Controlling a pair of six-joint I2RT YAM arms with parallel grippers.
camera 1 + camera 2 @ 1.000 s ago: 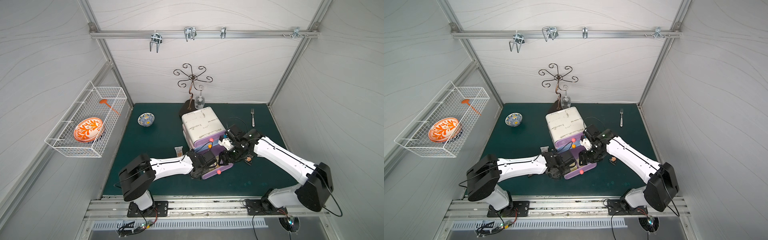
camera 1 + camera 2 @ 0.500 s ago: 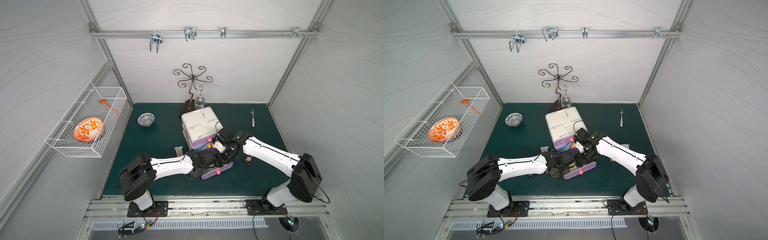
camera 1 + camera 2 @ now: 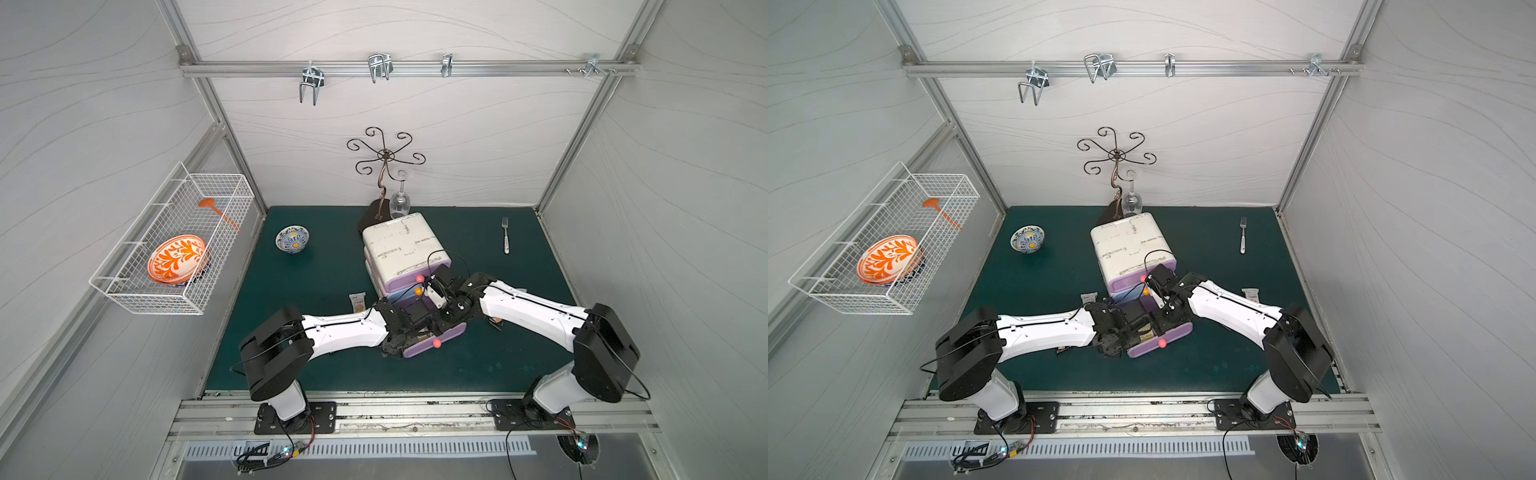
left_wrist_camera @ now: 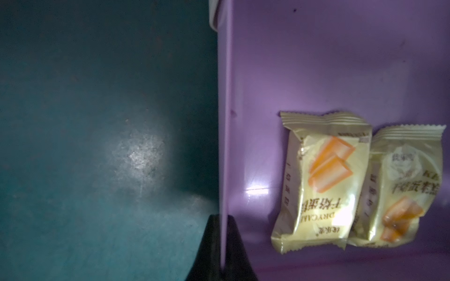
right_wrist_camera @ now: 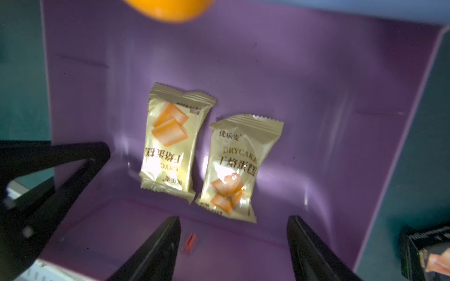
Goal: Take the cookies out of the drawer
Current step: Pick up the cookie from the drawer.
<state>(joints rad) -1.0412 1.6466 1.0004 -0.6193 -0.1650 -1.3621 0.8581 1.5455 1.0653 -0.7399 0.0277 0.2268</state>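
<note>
Two yellow cookies (image 5: pixel 170 138) in drawer (image 5: pixel 316 85), long axes parallel, pointing opposite ways

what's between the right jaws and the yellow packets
Nothing but a small red bit and bare drawer, in the right wrist view; the right gripper's open jaws nearly reach one yellow packet.

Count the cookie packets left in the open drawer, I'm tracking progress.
2: one yellow packet and a second yellow packet, side by side on the drawer floor. Others further back could be hidden.
</note>
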